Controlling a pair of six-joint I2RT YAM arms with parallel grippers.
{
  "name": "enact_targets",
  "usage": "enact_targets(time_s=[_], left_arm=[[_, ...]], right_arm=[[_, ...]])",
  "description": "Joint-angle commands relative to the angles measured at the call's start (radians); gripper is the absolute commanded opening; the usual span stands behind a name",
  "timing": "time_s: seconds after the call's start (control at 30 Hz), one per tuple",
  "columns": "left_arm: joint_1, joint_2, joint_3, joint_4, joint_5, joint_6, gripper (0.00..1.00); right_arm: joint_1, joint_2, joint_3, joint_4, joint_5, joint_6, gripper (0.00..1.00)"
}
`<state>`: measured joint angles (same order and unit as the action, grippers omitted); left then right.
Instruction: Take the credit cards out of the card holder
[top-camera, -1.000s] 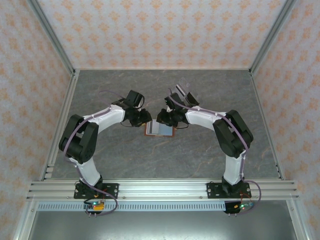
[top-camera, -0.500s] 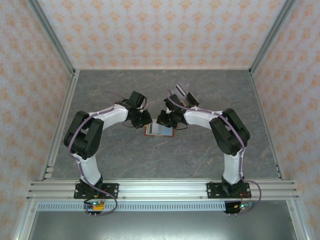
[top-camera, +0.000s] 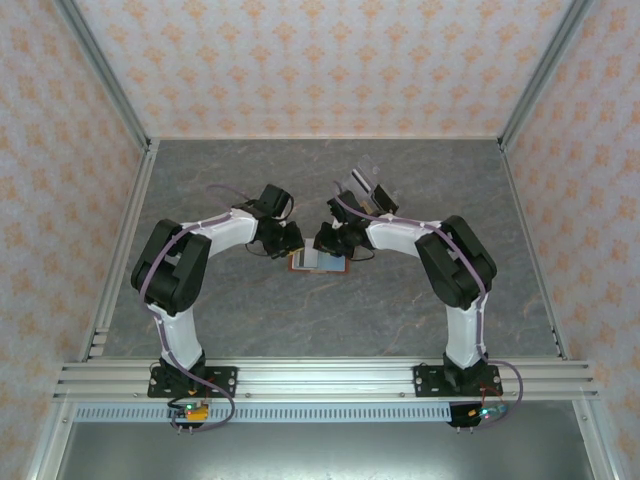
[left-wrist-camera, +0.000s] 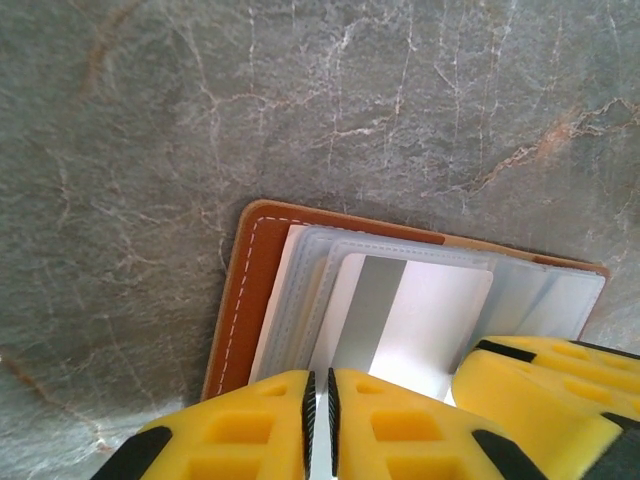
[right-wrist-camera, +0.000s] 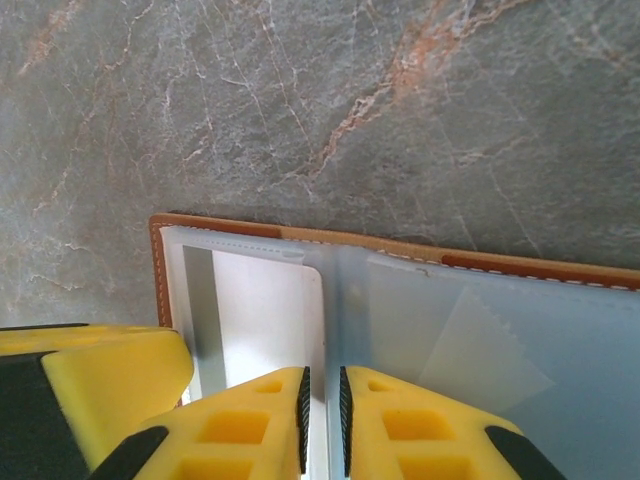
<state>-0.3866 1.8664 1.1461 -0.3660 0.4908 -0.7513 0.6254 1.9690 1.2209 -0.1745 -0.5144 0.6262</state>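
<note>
Both hands are working the open brown-rimmed grey-blue card holder (left-wrist-camera: 240, 300) on the table (left-wrist-camera: 150, 120): left hand (left-wrist-camera: 319, 378) is pinching a thin white credit card (left-wrist-camera: 420, 310) by its poking-out edge (probably stiff, slick); right hand (right-wrist-camera: 322, 374) is closed at the holder's fold.

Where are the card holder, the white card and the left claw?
card holder (left-wrist-camera: 245, 305): left wrist view, brown stitched rim.
white card (left-wrist-camera: 430, 320): left wrist view, its white face.
left claw (left-wrist-camera: 320, 385): left wrist view, between yellow fingertips.

Grey marbled table (top-camera: 430, 170) is stretching flat, rusty veins running across it. Orange-patterned walls (top-camera: 320, 60) are closing in on three sides. A metal rail (top-camera: 320, 378) is spanning the near edge. A clear sheet (top-camera: 362, 182) is lying toward the back.
</note>
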Motion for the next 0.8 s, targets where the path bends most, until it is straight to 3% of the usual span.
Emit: enact_targets(time_s=[0.0, 0.17, 0.43, 0.77], left_arm=[[-0.007, 0.014, -0.002, 0.009, -0.006, -0.005, 0.15], [-0.007, 0.022, -0.011, 0.014, -0.006, -0.008, 0.15], [-0.007, 0.021, -0.035, 0.03, -0.003, -0.015, 0.13], [-0.007, 0.023, -0.04, 0.028, -0.005, -0.017, 0.12]], right_arm=[[-0.007, 0.017, 0.012, 0.006, 0.002, -0.009, 0.18], [-0.01, 0.02, 0.008, 0.014, -0.007, -0.007, 0.18], [-0.038, 0.015, -0.05, 0.177, -0.142, 0.033, 0.18], [-0.039, 0.027, -0.029, 0.076, -0.063, 0.001, 0.18]])
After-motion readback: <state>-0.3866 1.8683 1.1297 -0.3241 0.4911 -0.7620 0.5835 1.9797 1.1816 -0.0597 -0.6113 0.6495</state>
